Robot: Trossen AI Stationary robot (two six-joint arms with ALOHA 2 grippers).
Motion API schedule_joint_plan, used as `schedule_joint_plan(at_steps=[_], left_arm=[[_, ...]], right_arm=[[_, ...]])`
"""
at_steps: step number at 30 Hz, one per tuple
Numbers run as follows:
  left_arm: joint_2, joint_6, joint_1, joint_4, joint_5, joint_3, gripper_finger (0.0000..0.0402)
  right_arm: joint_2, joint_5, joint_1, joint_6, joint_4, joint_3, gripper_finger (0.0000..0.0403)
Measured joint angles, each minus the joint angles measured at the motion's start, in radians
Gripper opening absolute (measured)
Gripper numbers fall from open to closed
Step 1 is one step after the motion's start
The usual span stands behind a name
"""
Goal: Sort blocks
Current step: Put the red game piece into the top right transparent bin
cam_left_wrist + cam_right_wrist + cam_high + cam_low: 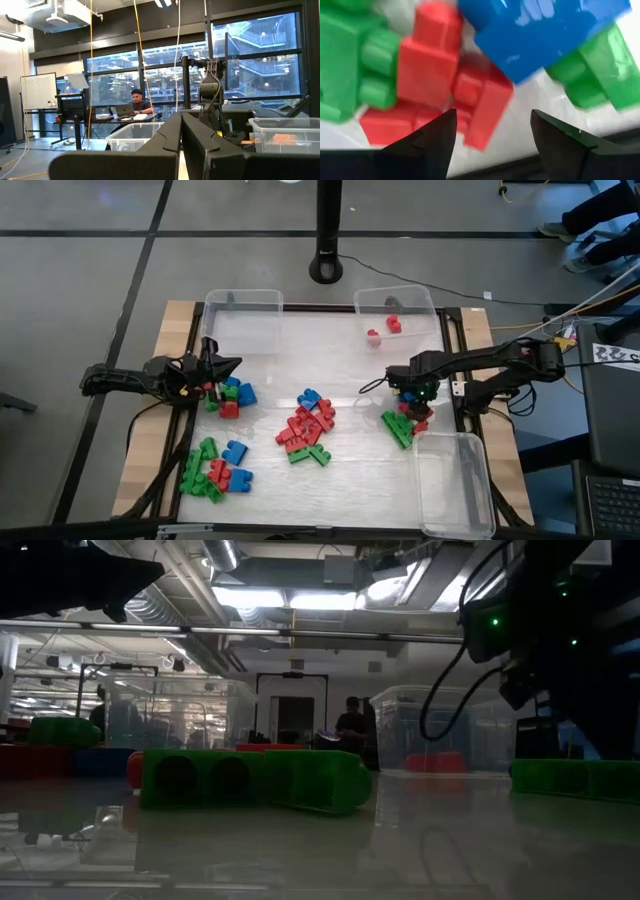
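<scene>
My right gripper (411, 396) (492, 127) points down with its fingers open, close above a small heap of blocks (404, 423) near the table's right edge. In the right wrist view a red block (480, 102) lies below the gap between the fingers. A blue block (540, 30) and green blocks (600, 70) lie beside it. More heaps of blocks lie at the centre (310, 425), the near left (215, 470) and the left (232, 395). My left gripper (222, 366) (181, 131) is shut and empty, raised over the left edge.
A clear bin (395, 302) at the far right holds two red blocks (384, 330). Another clear bin (243, 310) stands at the far left, and a third (455, 480) at the near right, next to the right heap. A black post (327, 265) stands beyond the far edge.
</scene>
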State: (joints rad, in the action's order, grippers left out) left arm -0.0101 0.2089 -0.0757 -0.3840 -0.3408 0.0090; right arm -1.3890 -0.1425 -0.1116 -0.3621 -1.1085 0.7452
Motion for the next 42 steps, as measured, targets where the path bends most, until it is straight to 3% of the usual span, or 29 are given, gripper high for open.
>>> schedule_joint_plan(at_steps=[11,26,36,42], left_arm=[[0.0,0.0,0.0,0.001,0.0,0.0,0.0004],[0.0,0.004,0.0,0.003,-0.002,0.0,0.0004],[0.0,0.004,0.0,0.002,-0.002,0.0,0.0004],[0.0,0.004,0.0,0.003,-0.002,0.0,0.0004]], right_arm=[[0.001,-0.017,0.0,-0.009,0.086,-0.07,0.0253],[-0.001,0.054,0.0,0.014,0.147,-0.128,0.0253],[-0.001,0.087,0.0,0.093,0.015,0.0,0.0253],[-0.001,-0.032,0.001,0.082,0.012,0.087,0.0253]])
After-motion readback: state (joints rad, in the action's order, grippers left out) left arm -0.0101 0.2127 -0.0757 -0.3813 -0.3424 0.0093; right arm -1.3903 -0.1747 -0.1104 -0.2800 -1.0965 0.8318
